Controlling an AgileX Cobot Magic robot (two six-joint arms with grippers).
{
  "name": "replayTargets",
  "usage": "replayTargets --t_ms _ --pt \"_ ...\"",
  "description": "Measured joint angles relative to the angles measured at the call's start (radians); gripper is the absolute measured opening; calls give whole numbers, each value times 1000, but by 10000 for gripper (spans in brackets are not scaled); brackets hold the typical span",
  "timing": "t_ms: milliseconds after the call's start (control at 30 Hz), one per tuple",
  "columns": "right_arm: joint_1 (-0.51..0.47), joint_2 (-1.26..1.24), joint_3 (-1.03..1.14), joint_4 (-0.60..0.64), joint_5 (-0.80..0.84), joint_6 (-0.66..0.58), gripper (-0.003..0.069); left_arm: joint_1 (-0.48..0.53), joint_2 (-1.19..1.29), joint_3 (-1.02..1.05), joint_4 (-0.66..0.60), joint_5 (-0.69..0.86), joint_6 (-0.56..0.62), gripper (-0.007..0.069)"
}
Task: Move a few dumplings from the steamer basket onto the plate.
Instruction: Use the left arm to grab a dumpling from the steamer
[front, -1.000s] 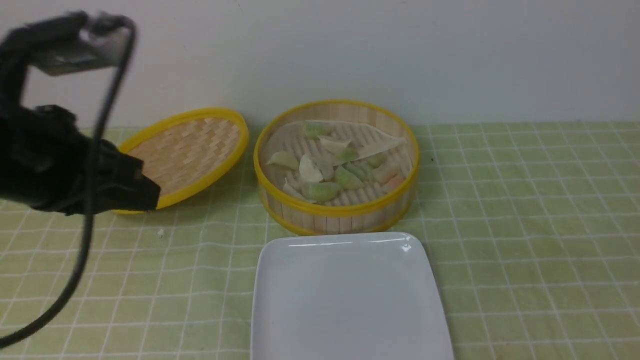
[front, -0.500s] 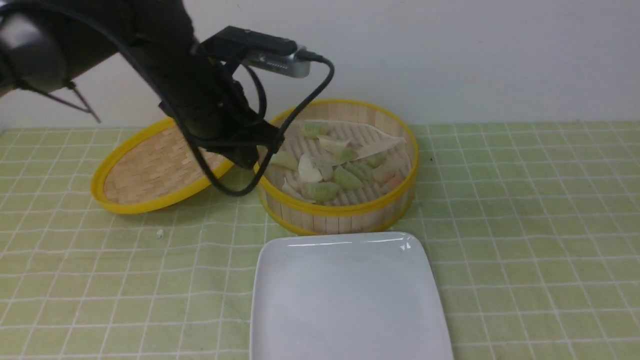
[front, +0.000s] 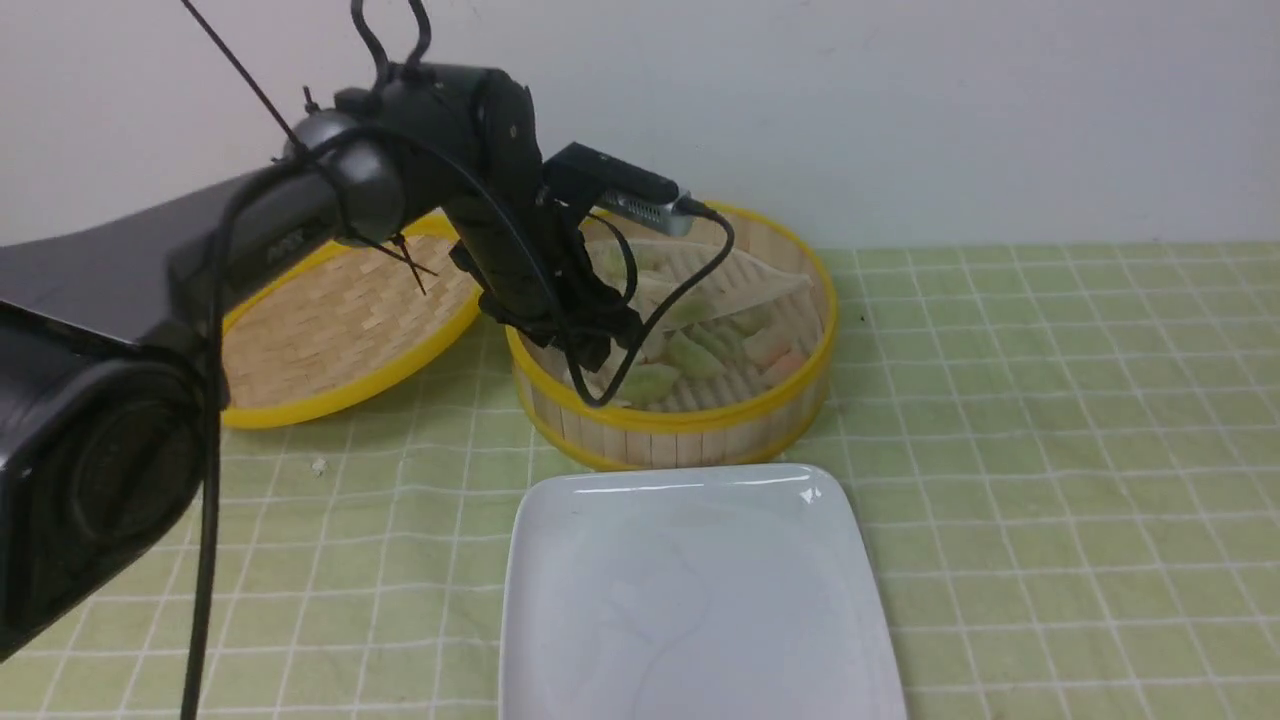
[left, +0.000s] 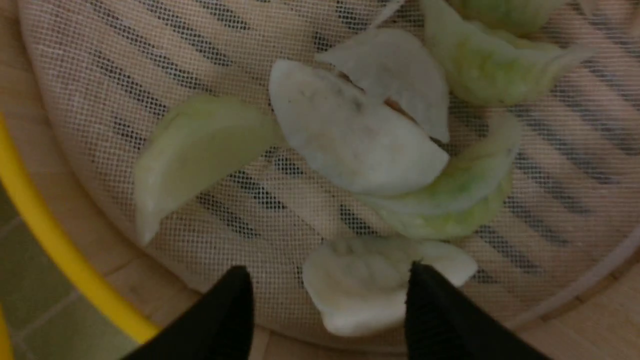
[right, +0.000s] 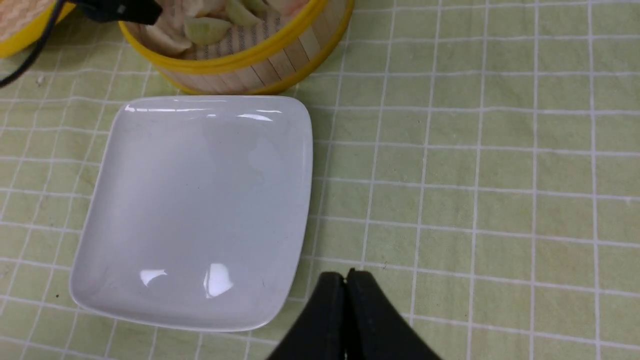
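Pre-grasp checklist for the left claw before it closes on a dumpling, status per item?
1. Left claw open: ok, fingers spread wide.
2. Target between fingers: ok, the whitish dumpling lies between them inside the steamer basket.
3. Target centred: not ok, one finger overlaps its edge and the other stands apart from it.
4. Neighbours clear: cannot tell, a green dumpling lies close beside the target.
5. Plate free for the drop: ok, nothing on it.
6. Right claw out of the way: ok, shut, over the cloth beside the plate.
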Motion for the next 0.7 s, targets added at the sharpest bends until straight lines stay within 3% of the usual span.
replayTargets --t_ms 167,333,433,700 --pt "0 0 0 3 0 0 -15 -1 42 -3 3 -33 0 434" --pt "0 0 0 3 0 -1 -15 -8 56 -8 -9 -37 -10 293" --pt "0 0 0 3 0 -11 -15 -14 56 -11 10 -40 -22 83" --pt "0 0 0 3 0 -45 -15 -20 -29 -8 38 -9 -78 4"
